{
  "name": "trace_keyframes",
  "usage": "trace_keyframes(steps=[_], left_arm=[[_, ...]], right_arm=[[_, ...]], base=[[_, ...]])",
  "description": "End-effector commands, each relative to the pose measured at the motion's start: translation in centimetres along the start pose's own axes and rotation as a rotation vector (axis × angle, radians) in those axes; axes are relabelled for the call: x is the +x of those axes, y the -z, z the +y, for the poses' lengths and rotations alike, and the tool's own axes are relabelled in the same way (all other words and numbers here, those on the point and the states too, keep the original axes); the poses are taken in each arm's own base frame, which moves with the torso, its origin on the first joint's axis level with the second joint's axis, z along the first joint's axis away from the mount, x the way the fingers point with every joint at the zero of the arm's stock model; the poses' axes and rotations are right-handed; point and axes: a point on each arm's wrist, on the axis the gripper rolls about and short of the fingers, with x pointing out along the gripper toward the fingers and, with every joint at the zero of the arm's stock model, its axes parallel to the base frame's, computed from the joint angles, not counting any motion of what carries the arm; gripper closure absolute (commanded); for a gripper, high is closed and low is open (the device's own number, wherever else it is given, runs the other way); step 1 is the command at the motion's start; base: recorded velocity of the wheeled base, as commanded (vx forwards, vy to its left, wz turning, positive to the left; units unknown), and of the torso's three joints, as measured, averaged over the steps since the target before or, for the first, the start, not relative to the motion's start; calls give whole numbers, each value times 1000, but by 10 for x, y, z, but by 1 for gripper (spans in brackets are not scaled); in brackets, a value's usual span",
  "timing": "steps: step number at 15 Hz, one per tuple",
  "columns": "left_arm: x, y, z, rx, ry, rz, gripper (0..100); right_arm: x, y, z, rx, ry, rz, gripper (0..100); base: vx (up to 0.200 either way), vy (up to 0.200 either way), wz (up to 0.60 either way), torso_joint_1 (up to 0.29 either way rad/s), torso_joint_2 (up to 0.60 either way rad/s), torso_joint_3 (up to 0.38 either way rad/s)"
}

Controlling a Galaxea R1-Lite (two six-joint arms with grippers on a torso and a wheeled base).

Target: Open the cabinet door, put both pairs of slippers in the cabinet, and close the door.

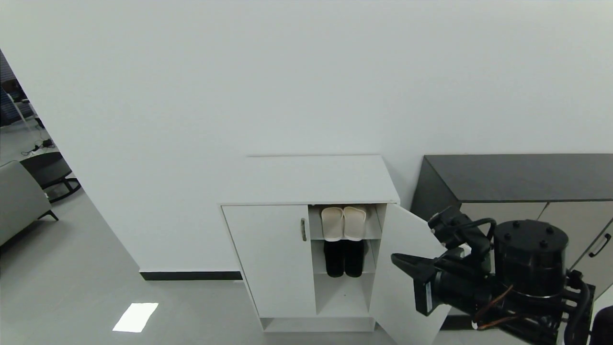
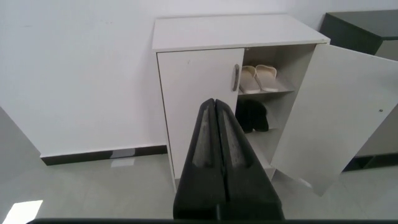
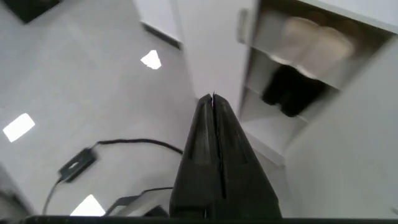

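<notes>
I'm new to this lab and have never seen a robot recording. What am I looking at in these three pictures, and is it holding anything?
This is a two-armed robot on wheels. The large picture comes from a camera on its head, looking down at a white wooden cabinet. The two smaller pictures come from cameras on its wrists, so the dark wedge in each one is that arm's own gripper: the left gripper and the right gripper. Both have their fingers pressed together and hold nothing. The cabinet's right door stands open and its left door is shut. Inside, a pair of cream slippers lies on the upper shelf, with a pair of black slippers on the shelf below. Only closing the door seems left to do.
</notes>
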Motion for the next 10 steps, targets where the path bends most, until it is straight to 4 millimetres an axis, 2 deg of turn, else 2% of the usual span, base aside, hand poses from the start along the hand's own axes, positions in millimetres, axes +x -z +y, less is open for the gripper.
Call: trace_keyframes(steps=[1,5,8,10], left_arm=[[0,0,0,0,0,1,100],[0,0,0,-1,0,1,100],[0,0,0,-3,0,1,100],[0,0,0,-1,0,1,100]], right_arm=[[16,5,-49,37,167,27,100],[36,14,-121,105,376,54,100],[46,23,-157,142,463,68,100],[46,27,-176,158,512,68,100]], base=[[0,0,0,0,0,0],[0,0,0,0,0,0],[0,0,0,0,0,0],[0,0,0,0,0,0]])
